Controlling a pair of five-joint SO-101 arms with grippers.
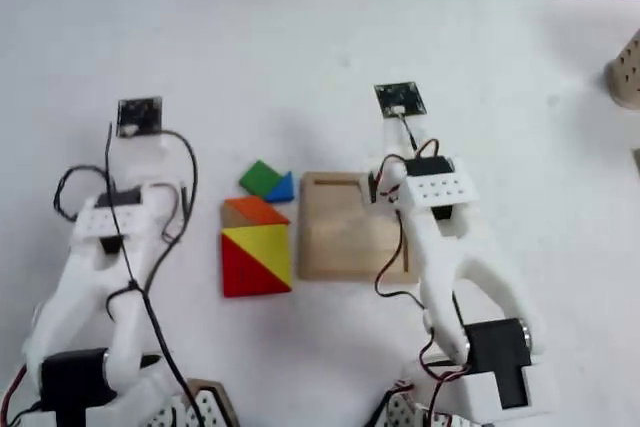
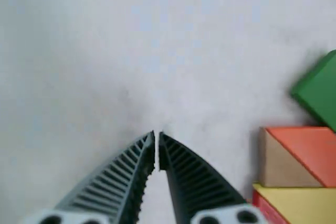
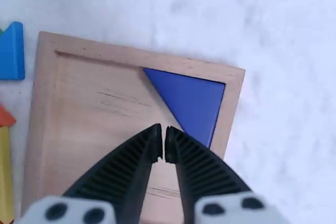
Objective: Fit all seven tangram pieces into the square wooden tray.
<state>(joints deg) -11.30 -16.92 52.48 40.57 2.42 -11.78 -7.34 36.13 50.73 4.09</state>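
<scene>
Two white arms stand side by side at the near edge of a white bench [image 1: 300, 57]. The left arm [image 1: 100, 277] stretches over bare bench. Its left pincer [image 2: 157, 136] is closed to a hairline slit, with nothing between the ribbed fingers [image 2: 131, 177]. The right arm [image 1: 440, 247] leans over the wooden tray [image 1: 340, 237], where the right pincer [image 3: 161, 129] hangs above the tray floor, its fingers likewise pressed almost together and empty.

One piece lies inside the tray: a dark blue triangle [image 3: 191, 103], tucked flat into a corner on the side away from the loose pieces, with two edges against the walls. The other pieces in sight lie on the bench left of the tray. Nearest is a red piece [image 1: 245, 272], touching a yellow piece [image 1: 265, 245], with an orange piece [image 1: 265, 210] beyond it. The three sit packed into a block just beside the tray's left wall. Farther back, a green piece [image 1: 260, 177] and a light blue piece [image 1: 284, 188] touch each other near the tray's far left corner. At the bench's far right edge stands a pale perforated block [image 1: 625, 72].
</scene>
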